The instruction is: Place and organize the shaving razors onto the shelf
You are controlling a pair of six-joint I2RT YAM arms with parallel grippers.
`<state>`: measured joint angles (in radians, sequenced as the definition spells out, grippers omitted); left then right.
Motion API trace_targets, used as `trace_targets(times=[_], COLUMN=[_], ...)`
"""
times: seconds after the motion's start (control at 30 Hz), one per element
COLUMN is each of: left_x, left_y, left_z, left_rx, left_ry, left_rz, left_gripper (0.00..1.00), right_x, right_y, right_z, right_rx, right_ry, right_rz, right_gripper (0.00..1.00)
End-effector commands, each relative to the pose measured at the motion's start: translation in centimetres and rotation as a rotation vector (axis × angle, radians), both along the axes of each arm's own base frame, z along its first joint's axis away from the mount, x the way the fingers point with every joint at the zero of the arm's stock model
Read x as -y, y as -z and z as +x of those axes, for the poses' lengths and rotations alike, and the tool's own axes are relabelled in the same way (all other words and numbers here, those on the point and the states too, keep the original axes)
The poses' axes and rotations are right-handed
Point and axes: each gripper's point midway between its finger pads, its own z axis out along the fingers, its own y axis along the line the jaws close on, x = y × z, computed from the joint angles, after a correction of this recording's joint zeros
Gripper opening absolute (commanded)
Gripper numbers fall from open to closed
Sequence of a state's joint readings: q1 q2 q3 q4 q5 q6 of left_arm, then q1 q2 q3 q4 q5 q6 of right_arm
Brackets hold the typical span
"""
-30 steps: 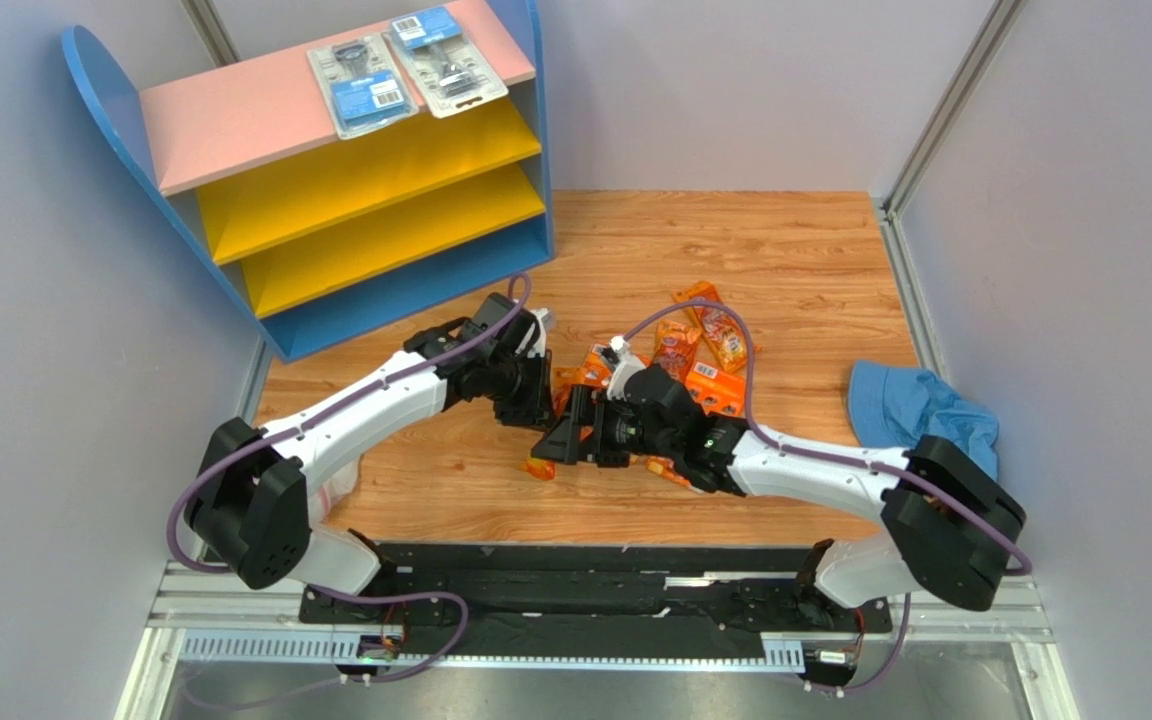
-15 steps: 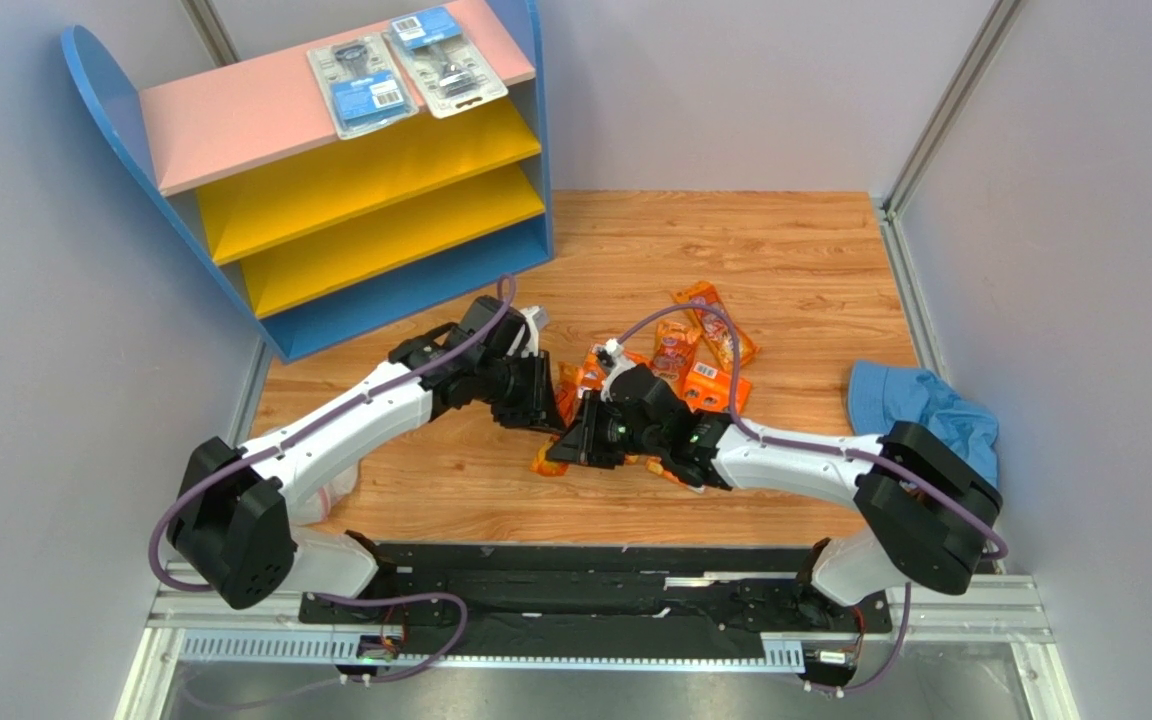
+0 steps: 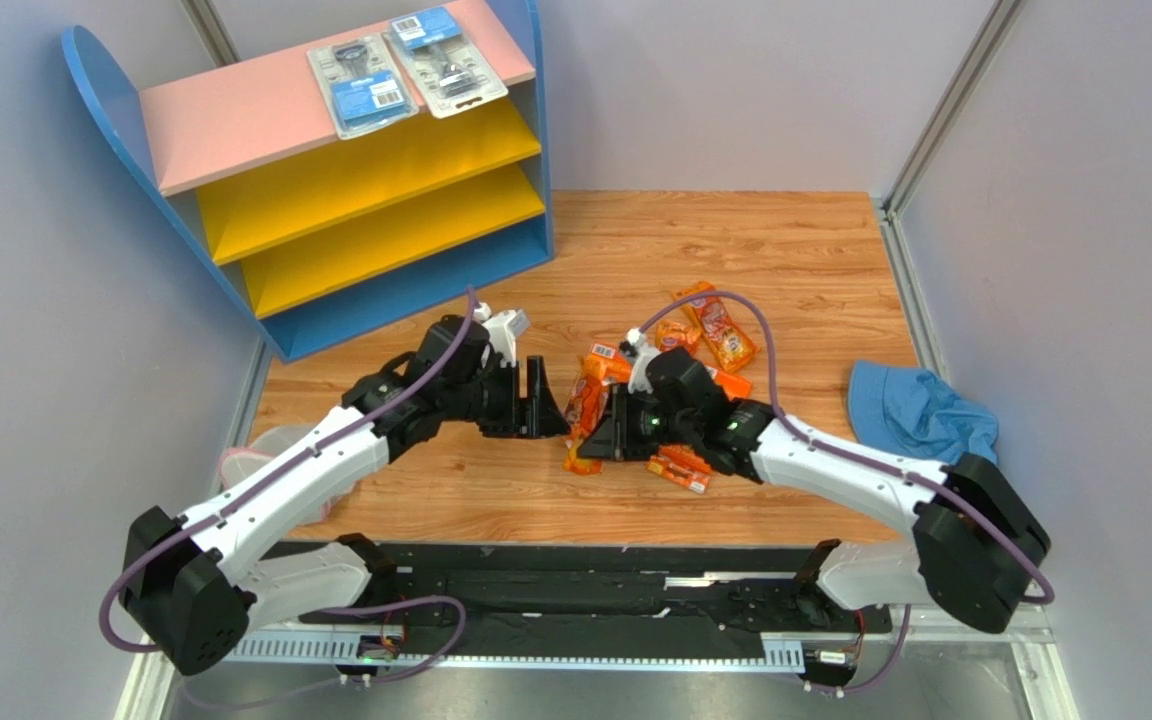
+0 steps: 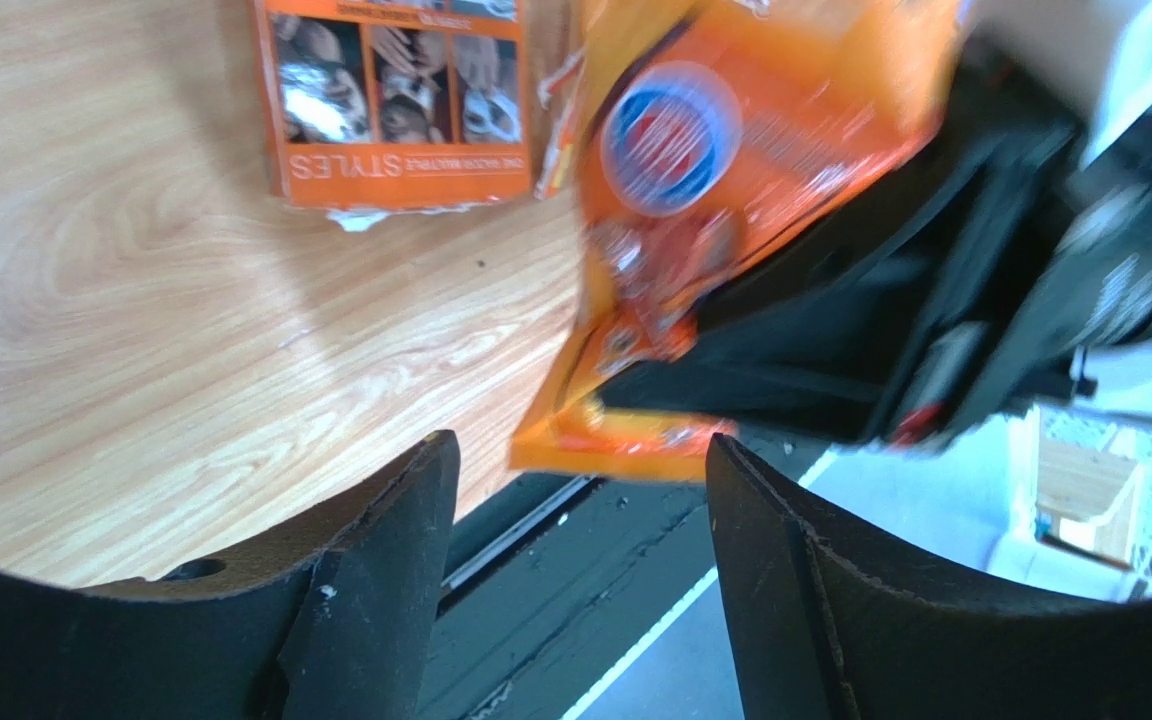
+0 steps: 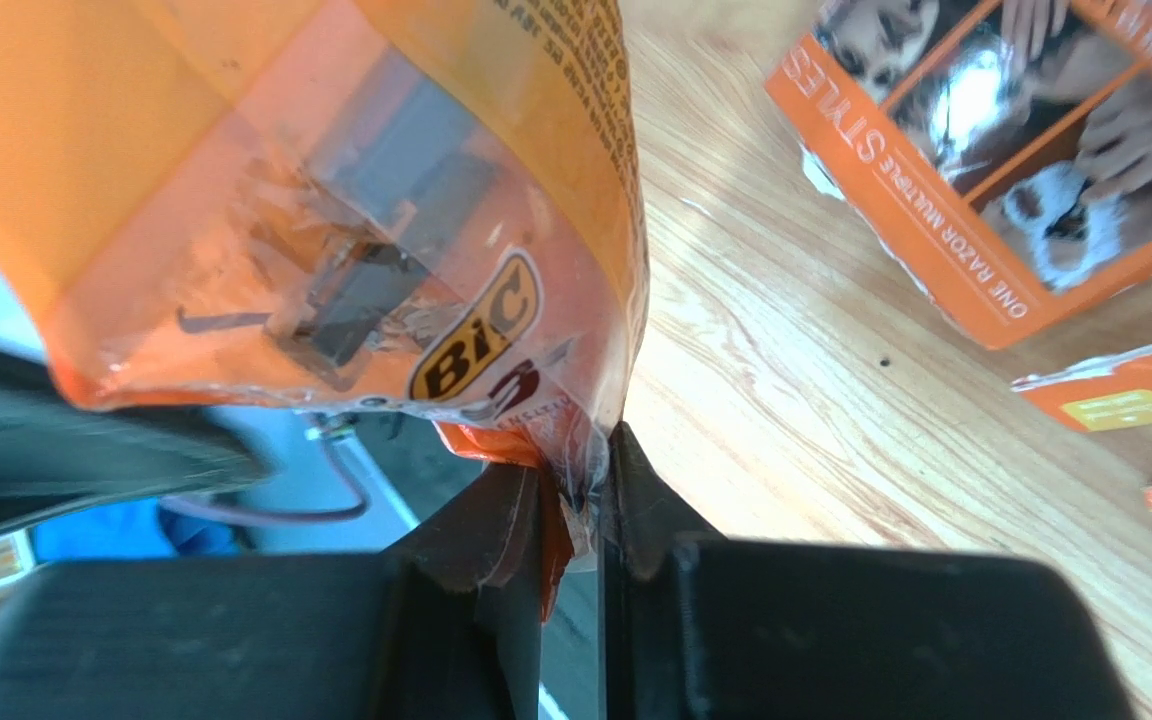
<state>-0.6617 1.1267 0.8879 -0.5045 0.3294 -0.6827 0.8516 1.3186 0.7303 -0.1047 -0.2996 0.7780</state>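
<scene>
Our right gripper (image 5: 575, 503) is clamped on the lower edge of a small orange bag (image 5: 342, 225) of razors. It holds the bag upright over the wooden table (image 3: 778, 255), in front of the shelf (image 3: 102, 90) near its right end. Our left gripper (image 4: 575, 488) stands released and empty just beside that bag. Two blister packs (image 3: 361, 83) lie on the shelf's pink top board (image 3: 237, 113). Other orange packs (image 3: 710, 338) lie farther right of the shelf.
</scene>
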Motion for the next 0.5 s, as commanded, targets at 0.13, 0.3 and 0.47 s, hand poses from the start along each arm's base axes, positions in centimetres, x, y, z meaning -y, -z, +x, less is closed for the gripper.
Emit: trace_targets(times=[0.13,0.3,0.47], left_x=[2.7,3.7,3.9], left_y=[-2.6,-3.9,-4.3], left_z=[-2.7,-3.2,-3.3], left_rx=[0.088,0.109,0.104], left_ry=[0.147,0.179,0.174], left_rz=[-0.317,-0.449,-0.489], left_gripper=[0.71,0.70,0.68], right_x=[1.3,0.7,0.6], right_y=[-6.8,-8.7,-8.9], right_z=[0.1,-0.2,-0.3], right_rx=[0.080,0.099,0.099], right_ry=[-0.101,-0.151,-0.159], right_rz=[0.245,0.320,0.335], right_gripper=[0.02,0.02,0.02])
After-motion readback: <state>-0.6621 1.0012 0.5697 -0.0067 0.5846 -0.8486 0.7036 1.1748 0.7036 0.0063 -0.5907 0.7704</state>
